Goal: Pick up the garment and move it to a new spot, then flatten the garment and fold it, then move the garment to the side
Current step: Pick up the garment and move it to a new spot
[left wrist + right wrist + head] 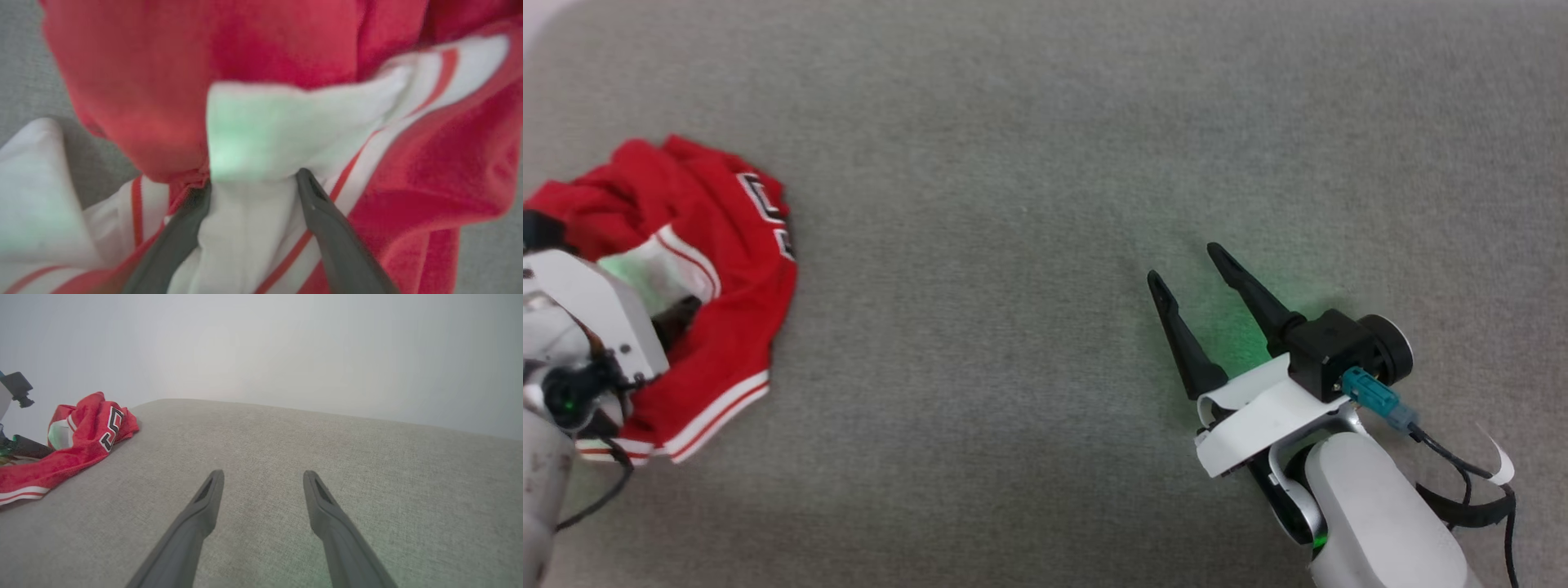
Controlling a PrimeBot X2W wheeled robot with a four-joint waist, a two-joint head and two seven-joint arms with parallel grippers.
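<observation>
At far left in the head view, the garment (739, 327) lies crumpled on the grey surface (1045, 163), at about 9 o'clock from the middle of the picture. The heap's long axis runs roughly 12 to 6. Its hem trim (719, 416) is at the 6 o'clock end and a black-and-white print (764, 204) is at its 1 o'clock edge.

The left gripper (253, 181) is right on the heap, coming in from its 7 o'clock side. In the left wrist view its fingers stand wide on either side of a white fold (245, 228). The cloth touches both fingers, but it doesn't look pinched yet. Red cloth bunches straight ahead at 12 o'clock and wraps round to 3.

Well to the right, the right gripper (1186, 263) sits low over bare surface at about 3 o'clock in the head view, its fingers spread wide and holding nothing. From it the garment is well apart at 9 o'clock; the right wrist view shows the heap far off at its left edge.

The left arm is plainly the nearer one, and the pick-up looks to be its job. Closing on the fold would probably lift the garment by that part, with the rest hanging below. The free ground for a new spot lies toward 3 o'clock.
</observation>
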